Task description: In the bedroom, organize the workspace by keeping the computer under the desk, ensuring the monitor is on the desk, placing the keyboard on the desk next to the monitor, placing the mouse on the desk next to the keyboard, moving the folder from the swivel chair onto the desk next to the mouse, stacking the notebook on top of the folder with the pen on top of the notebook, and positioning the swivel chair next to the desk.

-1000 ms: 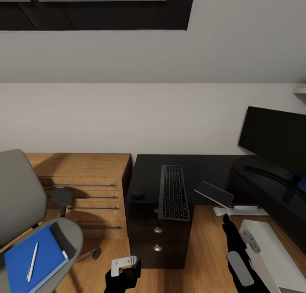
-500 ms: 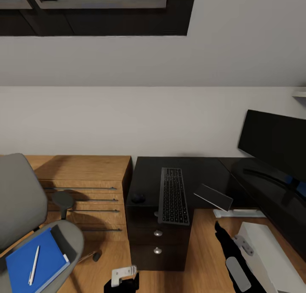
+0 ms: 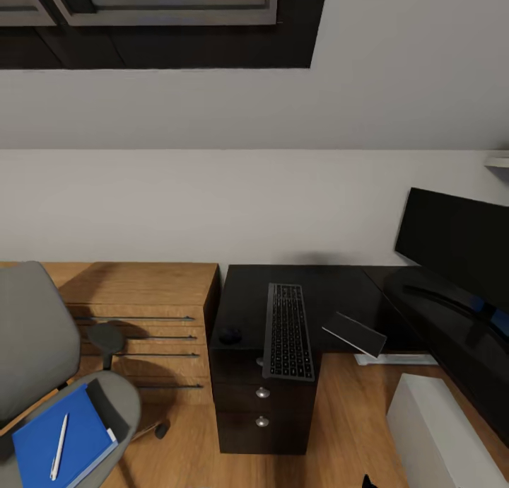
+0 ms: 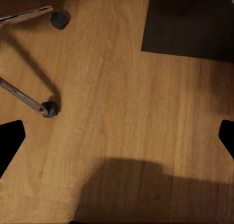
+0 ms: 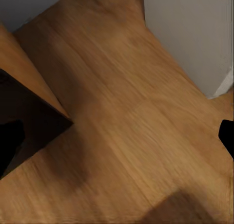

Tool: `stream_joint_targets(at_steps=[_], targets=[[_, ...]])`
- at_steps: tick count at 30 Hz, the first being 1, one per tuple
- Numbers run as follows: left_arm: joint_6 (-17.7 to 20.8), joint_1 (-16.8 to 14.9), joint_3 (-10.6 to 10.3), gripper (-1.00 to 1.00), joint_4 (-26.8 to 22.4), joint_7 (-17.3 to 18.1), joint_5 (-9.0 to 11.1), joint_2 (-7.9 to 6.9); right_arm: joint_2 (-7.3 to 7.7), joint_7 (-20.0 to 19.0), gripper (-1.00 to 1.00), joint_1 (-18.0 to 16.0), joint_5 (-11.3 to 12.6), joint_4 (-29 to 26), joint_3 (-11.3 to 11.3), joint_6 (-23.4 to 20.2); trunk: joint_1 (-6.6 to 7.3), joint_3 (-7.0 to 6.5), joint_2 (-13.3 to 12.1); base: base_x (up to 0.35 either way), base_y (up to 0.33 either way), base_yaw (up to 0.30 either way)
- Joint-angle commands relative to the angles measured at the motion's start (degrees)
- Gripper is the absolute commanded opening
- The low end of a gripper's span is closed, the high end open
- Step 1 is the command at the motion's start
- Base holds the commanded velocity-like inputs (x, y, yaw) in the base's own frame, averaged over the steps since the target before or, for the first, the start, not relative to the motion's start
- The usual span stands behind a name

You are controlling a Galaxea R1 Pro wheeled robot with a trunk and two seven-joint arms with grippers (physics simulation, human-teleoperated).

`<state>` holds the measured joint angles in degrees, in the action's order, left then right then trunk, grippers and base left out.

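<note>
Head camera has tilted up; both arms dropped below frame. Wrist views show both jaws spread, empty. Blue flat folder (image 3: 60, 442) remains on grey swivel chair (image 3: 35, 346), lower left; pickup not begun.

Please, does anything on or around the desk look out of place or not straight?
Yes. The keyboard lies lengthwise with its near end sticking out over the edge of the desk. A flat dark panel hangs tilted off the desk edge. The blue folder with a pen lies on the swivel chair.
</note>
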<state>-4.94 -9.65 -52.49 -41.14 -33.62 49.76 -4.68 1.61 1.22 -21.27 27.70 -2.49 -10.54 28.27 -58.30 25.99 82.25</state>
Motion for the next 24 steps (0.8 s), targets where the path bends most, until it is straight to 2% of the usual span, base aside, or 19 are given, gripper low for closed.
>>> stream_joint_targets(at_steps=[1,3,6,8,10,20,24], targets=[[-0.91,-0.10,-0.54,1.00,0.86,-0.35,0.57,0.04,0.06,0.16,1.00,-0.04,-0.71,0.70,-0.43,0.34,0.23,-0.13,-0.38,0.000,0.000,0.000],[-2.09,-0.10,-0.67,1.00,2.71,-0.33,0.48,0.48,0.20,0.23,1.00,-0.02,-0.95,1.63,-0.47,0.61,0.67,-0.49,-1.18,0.000,0.000,0.000],[-6.30,-0.10,-0.82,1.00,7.26,-0.29,0.43,2.01,0.35,0.22,1.00,0.04,-1.28,2.64,-0.49,0.94,1.33,-1.02,-2.38,0.000,0.000,0.000],[-9.70,-0.10,-0.91,1.00,10.94,-0.22,0.32,3.11,0.10,0.10,1.00,0.16,-1.52,3.07,-0.46,1.16,1.77,-1.38,-3.19,0.000,0.000,0.000],[-11.19,-0.10,-0.94,1.00,12.53,-0.18,0.28,3.57,-0.53,0.04,1.00,0.25,-1.63,3.25,-0.44,1.35,2.21,-1.74,-3.99,0.000,0.000,0.000],[-13.44,-0.10,-0.38,1.00,13.65,-0.26,0.63,3.86,-0.72,-0.08,1.00,0.35,-4.42,3.22,-0.31,1.58,4.40,-3.54,-8.00,0.000,0.000,0.000],[-13.75,-0.10,-0.35,1.00,13.71,-0.33,0.75,3.88,-1.02,-0.13,1.00,0.35,-4.75,3.20,-0.28,2.75,5.28,-4.26,-9.60,0.000,0.000,0.000]])
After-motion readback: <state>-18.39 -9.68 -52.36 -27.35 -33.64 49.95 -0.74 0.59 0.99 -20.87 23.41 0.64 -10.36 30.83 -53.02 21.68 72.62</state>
